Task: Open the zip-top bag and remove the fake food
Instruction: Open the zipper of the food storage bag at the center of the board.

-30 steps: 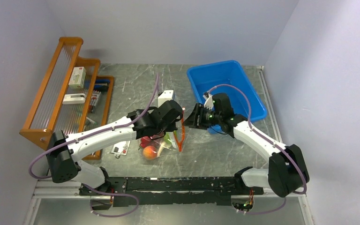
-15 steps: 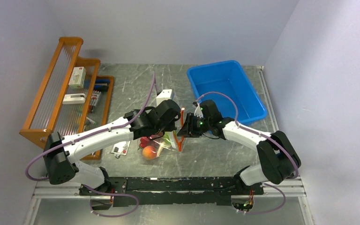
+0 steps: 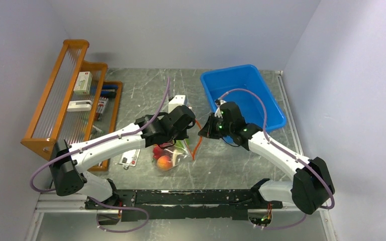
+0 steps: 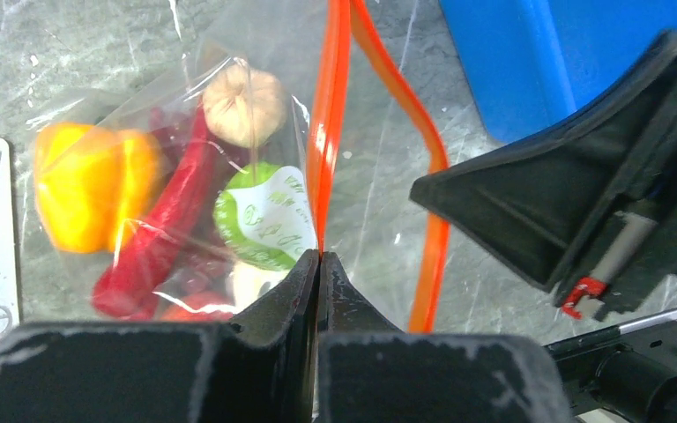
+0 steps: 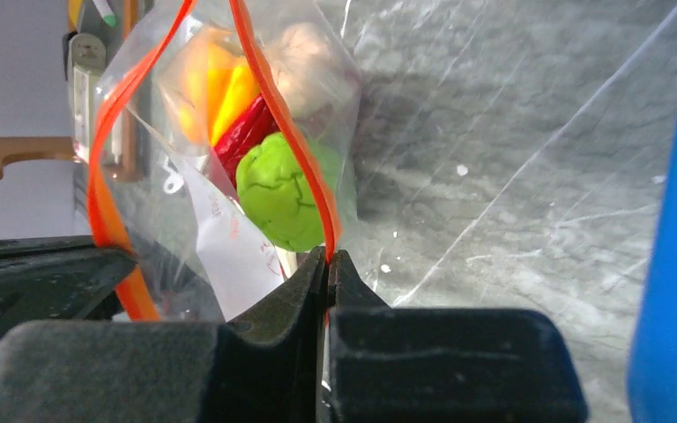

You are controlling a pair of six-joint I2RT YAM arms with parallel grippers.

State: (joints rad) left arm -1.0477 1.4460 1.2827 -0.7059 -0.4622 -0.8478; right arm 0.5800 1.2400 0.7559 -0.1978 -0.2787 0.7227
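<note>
1. Located the zip-top bag (image 3: 173, 153) between the two arms, near the blue bin (image 3: 241, 83), with its lower end apparently resting on the table (image 3: 146, 90) and its mouth raised toward the grippers.
2. Found the left gripper (image 4: 319, 260) clamped shut on one lip of the orange zip strip (image 4: 328, 123).
3. Found the right gripper (image 5: 328, 260) clamped shut on the opposite lip, with the strip parted into a loop between the two grips.
4. Identified the fake food (image 3: 164, 161) inside the pouch, not yet removed: yellow pepper (image 4: 88, 189), red chilli (image 4: 163, 238), garlic bulb (image 4: 245, 104), green leafy vegetable.
5. Judged the film thin, soft, crinkly and probably slippery under the pads.
6. Judged the zip strip the stiffest part and the best place for a pinch, close to the seal line.
7. Judged the contents light and hard, liable to roll and shift the pouch during a pull.
8. Recommended a steady pull apart at the lips only; noted the risk of film slipping free or of the whole bag lifting instead of opening wider.
</note>
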